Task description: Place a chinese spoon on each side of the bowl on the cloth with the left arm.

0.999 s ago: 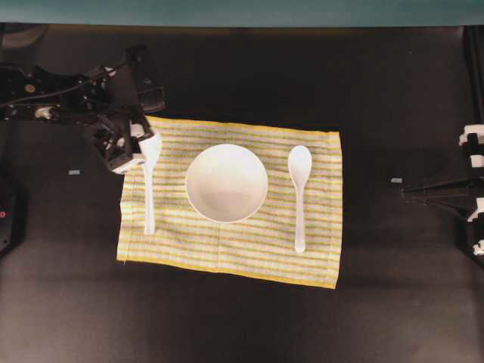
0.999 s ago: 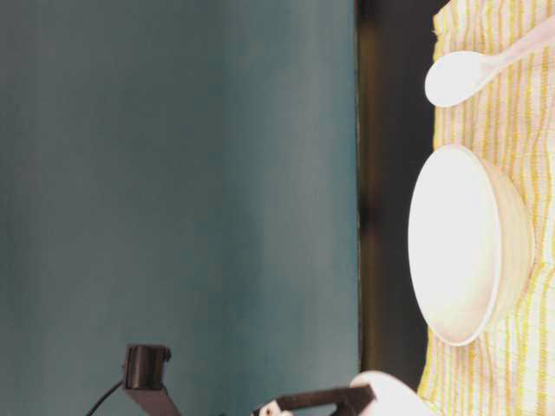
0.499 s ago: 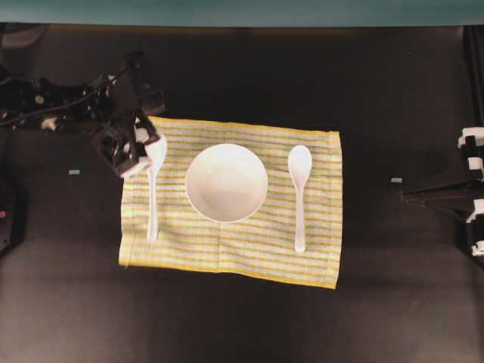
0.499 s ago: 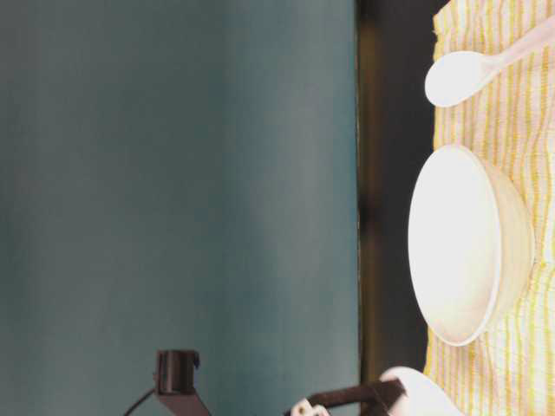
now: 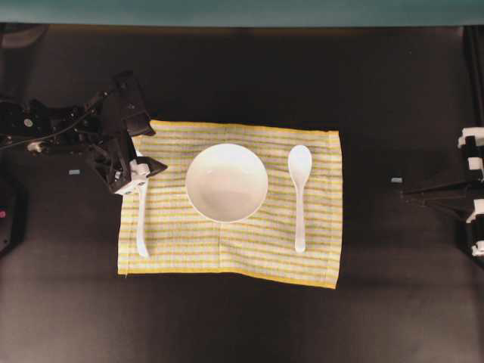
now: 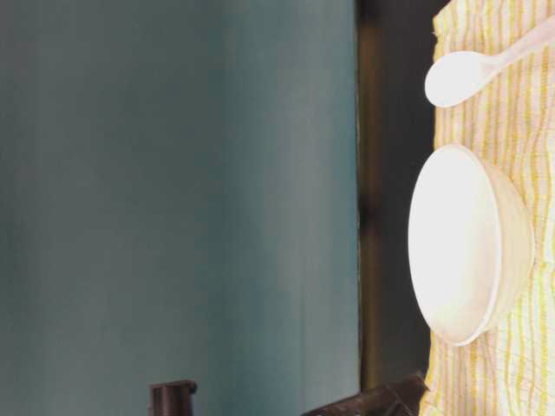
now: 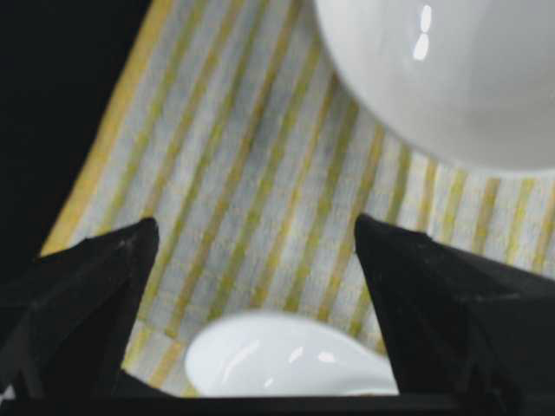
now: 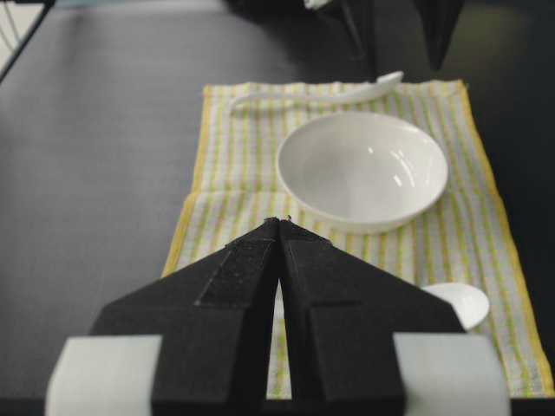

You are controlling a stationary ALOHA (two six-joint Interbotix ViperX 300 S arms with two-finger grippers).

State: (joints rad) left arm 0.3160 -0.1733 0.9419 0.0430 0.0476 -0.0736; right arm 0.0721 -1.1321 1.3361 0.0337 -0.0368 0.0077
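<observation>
The striped yellow cloth (image 5: pixel 318 249) lies mid-table with the white bowl (image 5: pixel 226 182) at its centre. One white chinese spoon (image 5: pixel 299 189) rests on the cloth to the bowl's right. A second spoon (image 5: pixel 141 221) lies along the cloth's left strip, its scoop under my left gripper (image 5: pixel 151 147). In the left wrist view that gripper (image 7: pixel 256 224) is open, its black fingers (image 7: pixel 87 295) standing apart from the spoon's scoop (image 7: pixel 286 360), with the bowl (image 7: pixel 451 78) beyond. My right gripper (image 8: pixel 282 223) is shut and empty, back from the cloth (image 8: pixel 225 173) and bowl (image 8: pixel 364 165).
The dark tabletop (image 5: pixel 242 325) surrounds the cloth on every side. The right arm (image 5: pixel 454 193) sits parked at the right edge. A teal wall (image 6: pixel 173 173) backs the table. Two small pale tape marks (image 5: pixel 74 172) lie on the tabletop either side of the cloth.
My left gripper has gone from shut on the left spoon to open. The spoon now lies flat on the cloth, further toward the left edge. The arm has shifted slightly left.
</observation>
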